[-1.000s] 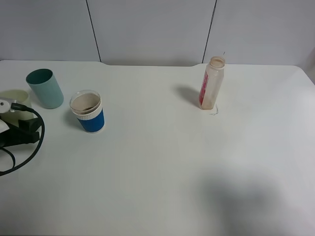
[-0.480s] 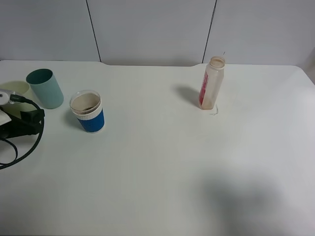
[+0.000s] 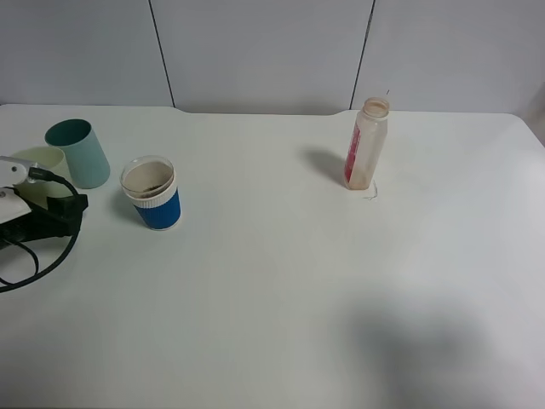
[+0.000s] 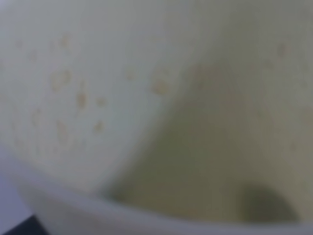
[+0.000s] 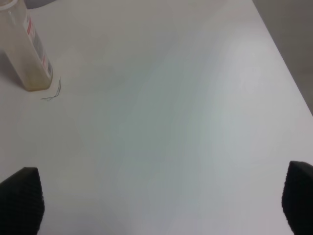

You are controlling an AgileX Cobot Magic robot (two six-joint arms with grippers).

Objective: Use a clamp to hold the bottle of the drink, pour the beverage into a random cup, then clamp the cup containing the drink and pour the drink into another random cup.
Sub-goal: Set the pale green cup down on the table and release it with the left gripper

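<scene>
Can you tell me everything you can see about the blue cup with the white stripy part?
The blue cup is short and stands upright on the white table, toward the left of the high view. Its lower part is bright blue, above that is a white ribbed band, and the rim looks clear. Inside, a little brown drink shows at the bottom. The dark teal tumbler stands behind and to its left, apart from it. Nothing touches the cup except the table.

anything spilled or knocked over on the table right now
No spill shows. The bottle, teal tumbler and blue cup stand upright. Only brown droplets speckle the inner wall of the yellow-green tumbler.
</scene>
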